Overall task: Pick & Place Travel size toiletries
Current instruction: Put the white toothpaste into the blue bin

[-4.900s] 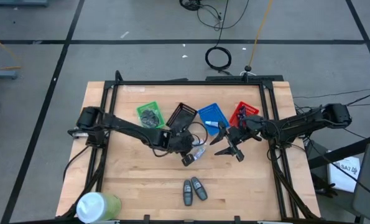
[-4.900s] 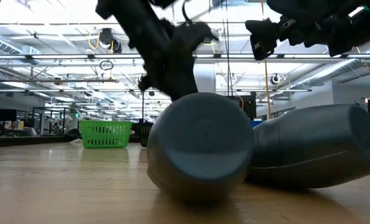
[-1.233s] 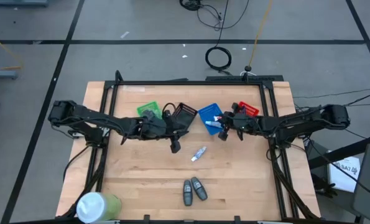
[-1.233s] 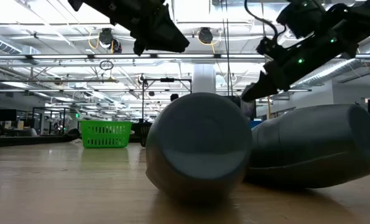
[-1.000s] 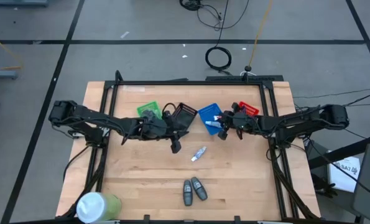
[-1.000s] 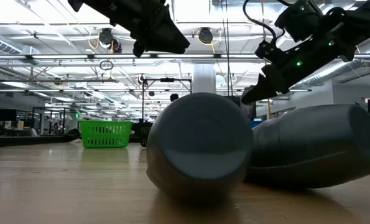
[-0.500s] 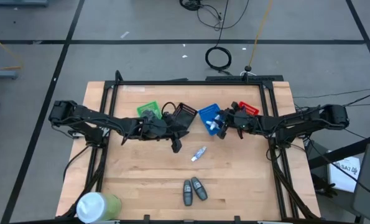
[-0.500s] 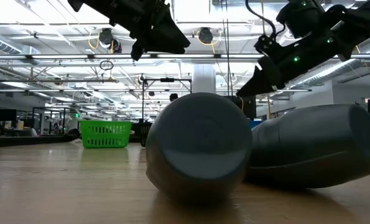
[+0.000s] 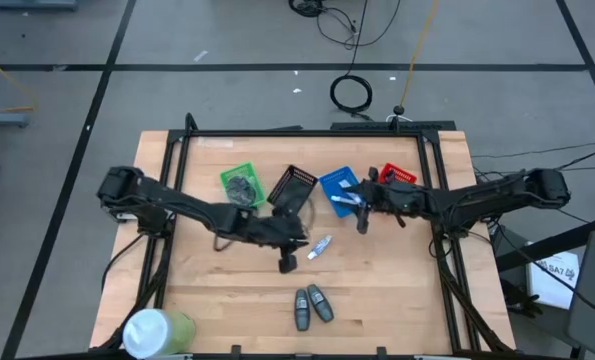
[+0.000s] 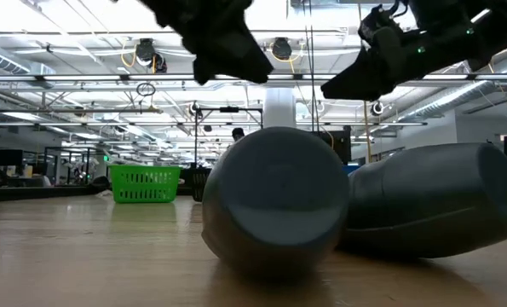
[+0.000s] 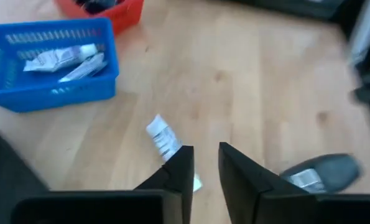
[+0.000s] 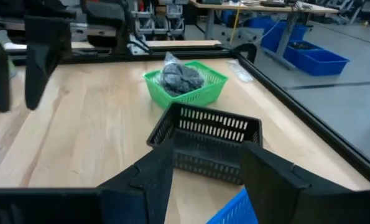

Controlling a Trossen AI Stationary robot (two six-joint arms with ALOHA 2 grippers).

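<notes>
Wooden table (image 9: 207, 290) holds four small baskets in a row near its far side: green (image 9: 241, 184), black (image 9: 293, 186), blue (image 9: 341, 190) and red (image 9: 395, 178), seen from overhead. One white-silver tube (image 9: 320, 246) lies loose on the bare wood near the table's centre, at about 5 o'clock from the black basket. The left gripper (image 9: 288, 262) hangs just beside that tube, at its 8 o'clock, fingers parted only narrowly and holding nothing; its wrist camera shows the tube (image 11: 166, 142) just beyond the fingertips. The right gripper (image 9: 362, 222) hovers at the blue basket's 4 o'clock edge, jaws partly open and empty. More white-silver tubes (image 11: 65, 60) rest inside the blue basket (image 11: 60, 87). Dark grey bundles (image 12: 180, 78) fill the green basket (image 12: 200, 93). Two grey oval bottles (image 9: 311, 305) lie touching side by side near the table's front edge, at 6 o'clock from the loose tube.
</notes>
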